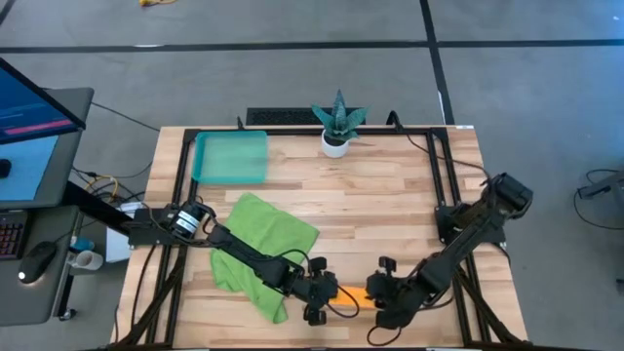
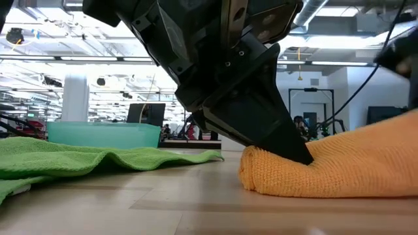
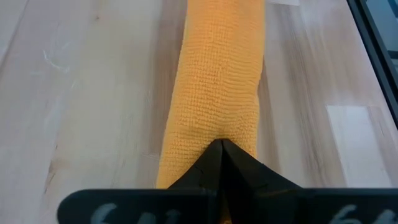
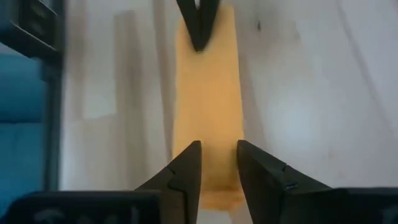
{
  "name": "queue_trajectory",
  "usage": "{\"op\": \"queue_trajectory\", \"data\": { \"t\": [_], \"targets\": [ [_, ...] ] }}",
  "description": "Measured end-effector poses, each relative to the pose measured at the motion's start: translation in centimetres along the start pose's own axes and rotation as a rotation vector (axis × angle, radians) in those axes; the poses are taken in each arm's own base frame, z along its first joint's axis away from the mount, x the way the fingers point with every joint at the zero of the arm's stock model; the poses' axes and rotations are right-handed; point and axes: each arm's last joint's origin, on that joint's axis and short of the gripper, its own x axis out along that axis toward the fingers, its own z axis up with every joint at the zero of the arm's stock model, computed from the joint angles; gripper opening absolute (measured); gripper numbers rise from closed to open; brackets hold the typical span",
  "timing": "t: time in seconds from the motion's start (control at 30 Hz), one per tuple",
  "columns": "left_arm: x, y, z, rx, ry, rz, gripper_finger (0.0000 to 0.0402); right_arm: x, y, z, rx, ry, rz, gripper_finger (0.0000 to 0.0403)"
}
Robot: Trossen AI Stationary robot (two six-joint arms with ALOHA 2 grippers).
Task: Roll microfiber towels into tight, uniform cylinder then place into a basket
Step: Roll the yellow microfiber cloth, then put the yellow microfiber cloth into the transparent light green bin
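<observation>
The orange towel [image 1: 352, 292] lies rolled into a long cylinder on the table near its front edge, and shows in the low view as an orange roll [image 2: 346, 163]. My left gripper [image 1: 331, 292] is shut, its tips on the roll's left end. My right gripper [image 4: 219, 152] is above the roll's right end with its fingers part open, holding nothing. The green towel [image 1: 261, 249] lies loosely spread and creased on the table's left half, under my left arm. The teal basket [image 1: 231, 158] stands at the far left. My left gripper presses its shut fingertips [image 3: 222, 146] down on the top of the roll near its left end [image 3: 214, 118], slanting down from the table's left. The cloth dents in under the tip [image 2: 302, 155]. The roll rests on the table. My right gripper hovers over the roll's right end [image 4: 219, 165] with its two fingers part open. It comes slanting down from the table's right. The roll lies flat on the table, stretched straight toward my left gripper [image 4: 199, 28].
A small white pot with a spiky green plant [image 1: 337, 125] stands at the far edge's middle. A black frame rail [image 1: 434, 166] runs along the table's sides. Bare wood [image 1: 380, 195] lies between the plant and the roll.
</observation>
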Motion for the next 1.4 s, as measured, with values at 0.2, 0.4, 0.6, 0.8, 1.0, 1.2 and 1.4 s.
{"op": "queue_trajectory", "data": {
  "t": [0.2,0.4,0.6,0.8,1.0,1.2,1.4],
  "targets": [
    [0.0,0.0,0.0,0.000,0.001,0.002,0.0000,-2.6,-0.5,1.4,-0.035,-0.087,0.038,0.0125],
    [0.0,0.0,0.0,0.000,0.001,0.002,0.0000,-1.8,-0.8,2.2,-0.007,-0.087,0.060,0.0140],
    [0.0,0.0,0.0,0.000,0.002,0.001,0.0000,0.6,-0.8,2.1,-0.018,-0.030,0.073,0.0202],
    [0.0,0.0,0.0,0.000,0.002,0.001,0.0000,2.9,-1.0,1.7,-0.008,0.049,0.090,0.0243],
    [0.0,0.0,0.0,0.000,0.002,0.000,0.0000,5.1,-1.3,1.0,0.013,0.161,0.124,0.0239],
    [0.0,0.0,0.0,0.030,0.002,0.000,0.0000,6.0,-1.6,0.9,0.055,0.223,0.129,0.0212],
    [0.0,0.0,0.0,0.056,0.001,0.000,0.0000,6.0,-1.9,0.6,0.053,0.253,0.103,0.0134]
  ]
}}
